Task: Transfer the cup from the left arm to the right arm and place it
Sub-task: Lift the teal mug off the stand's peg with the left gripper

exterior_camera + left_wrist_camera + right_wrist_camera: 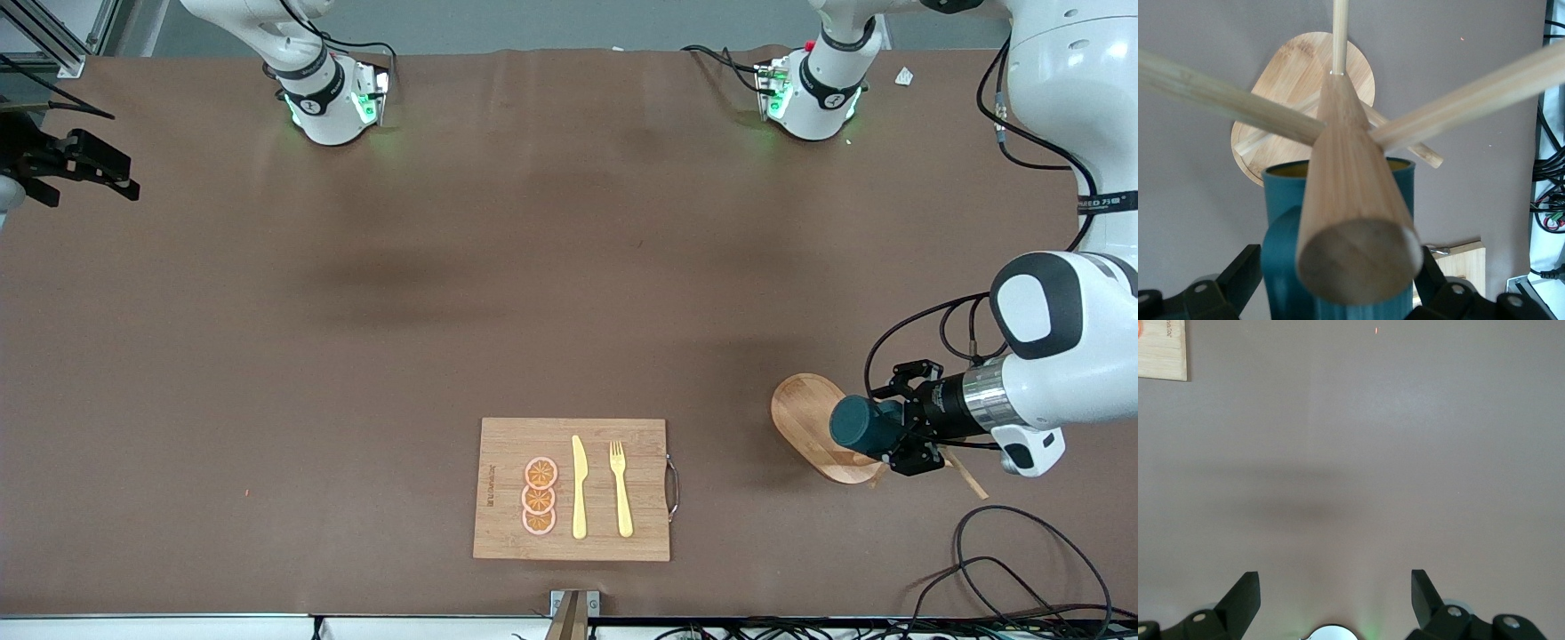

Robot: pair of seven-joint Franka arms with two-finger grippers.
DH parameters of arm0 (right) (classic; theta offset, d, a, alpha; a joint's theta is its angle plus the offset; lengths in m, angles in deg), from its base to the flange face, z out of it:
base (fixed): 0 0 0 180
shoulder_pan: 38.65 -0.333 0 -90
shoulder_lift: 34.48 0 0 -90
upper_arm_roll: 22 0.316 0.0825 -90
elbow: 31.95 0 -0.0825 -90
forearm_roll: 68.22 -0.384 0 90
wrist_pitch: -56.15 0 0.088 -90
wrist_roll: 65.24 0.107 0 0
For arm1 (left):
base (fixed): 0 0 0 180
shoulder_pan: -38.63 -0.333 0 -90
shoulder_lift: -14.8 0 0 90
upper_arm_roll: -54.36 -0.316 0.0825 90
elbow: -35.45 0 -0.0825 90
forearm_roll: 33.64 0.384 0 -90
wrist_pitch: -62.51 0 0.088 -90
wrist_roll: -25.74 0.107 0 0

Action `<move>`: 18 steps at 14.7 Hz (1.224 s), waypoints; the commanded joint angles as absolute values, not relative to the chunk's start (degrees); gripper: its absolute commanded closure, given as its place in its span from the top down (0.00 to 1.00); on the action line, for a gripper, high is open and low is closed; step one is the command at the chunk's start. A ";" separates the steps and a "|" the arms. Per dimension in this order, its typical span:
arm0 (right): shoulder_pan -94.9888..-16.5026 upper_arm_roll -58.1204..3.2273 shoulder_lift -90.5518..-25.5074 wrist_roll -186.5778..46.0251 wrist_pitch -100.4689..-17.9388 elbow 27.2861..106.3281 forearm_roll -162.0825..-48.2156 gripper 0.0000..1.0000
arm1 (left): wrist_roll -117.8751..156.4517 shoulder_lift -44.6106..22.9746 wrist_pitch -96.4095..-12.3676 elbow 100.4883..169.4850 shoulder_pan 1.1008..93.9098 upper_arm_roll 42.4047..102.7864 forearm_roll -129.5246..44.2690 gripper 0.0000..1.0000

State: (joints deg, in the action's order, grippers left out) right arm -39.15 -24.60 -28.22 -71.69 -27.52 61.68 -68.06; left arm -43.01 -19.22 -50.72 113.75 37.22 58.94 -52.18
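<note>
The dark teal cup sits on a wooden peg stand toward the left arm's end of the table, with its tan-orange mouth turned toward the stand's oval base. My left gripper is around the cup, one finger on each side, standing open. The stand's thick post and its pegs cover part of the cup in the left wrist view. My right gripper waits open over bare table at the right arm's end, nothing between its fingers.
A wooden chopping board near the table's front edge carries three orange slices, a yellow knife and a yellow fork. Black cables lie at the front edge toward the left arm's end.
</note>
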 commanded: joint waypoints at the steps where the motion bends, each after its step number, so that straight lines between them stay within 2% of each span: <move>1: -39.53 -24.72 -27.01 -71.84 -27.43 62.53 -68.04 1.00 | -43.52 -20.09 -50.52 112.71 37.31 59.10 -53.06 0.99; 3: -39.53 -24.72 -27.01 -71.84 -27.43 62.53 -68.04 1.00 | -43.52 -20.26 -50.52 112.71 37.31 59.10 -53.06 0.93; 6: -39.53 -24.72 -27.01 -71.84 -27.43 62.53 -68.04 1.00 | -43.52 -20.26 -50.52 112.62 37.31 59.10 -53.06 0.67; 8: -39.53 -24.72 -27.01 -71.84 -27.43 62.53 -68.04 1.00 | -43.43 -20.18 -50.52 112.53 37.23 59.10 -53.06 0.54; 12: -39.53 -24.72 -27.01 -71.84 -27.34 62.53 -68.04 1.00 | -43.69 -19.39 -50.43 112.36 37.22 59.10 -53.06 0.52; 18: -39.53 -24.72 -27.09 -71.84 -27.34 62.53 -68.04 1.00 | -43.69 -13.86 -46.05 112.35 37.14 60.07 -52.54 0.52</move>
